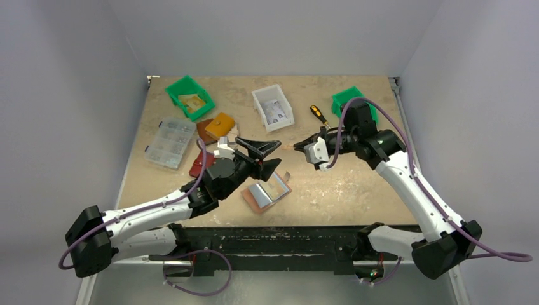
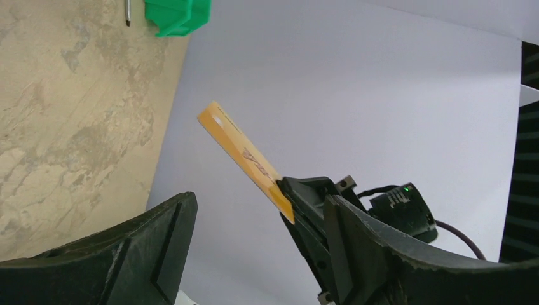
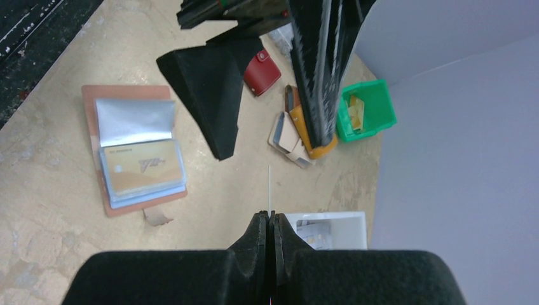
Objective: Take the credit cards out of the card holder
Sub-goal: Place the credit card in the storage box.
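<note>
The card holder (image 1: 267, 192) lies open on the table, brown-pink with clear sleeves; in the right wrist view (image 3: 95, 95) a tan-gold credit card (image 3: 143, 165) still shows in its top sleeve. My right gripper (image 1: 299, 147) (image 3: 269, 216) is shut on another tan-gold credit card (image 2: 245, 155), held in the air and seen edge-on as a thin line (image 3: 269, 187). My left gripper (image 1: 270, 157) (image 2: 257, 203) is wide open and empty, above the holder, its jaws facing the held card without touching it.
A red pouch (image 3: 262, 72) and a mustard-yellow wallet (image 3: 305, 133) lie left of the holder. A clear compartment box (image 1: 170, 143), green bins (image 1: 189, 96) (image 1: 353, 101), a white bin (image 1: 273, 107) and a screwdriver (image 1: 318, 114) stand further back.
</note>
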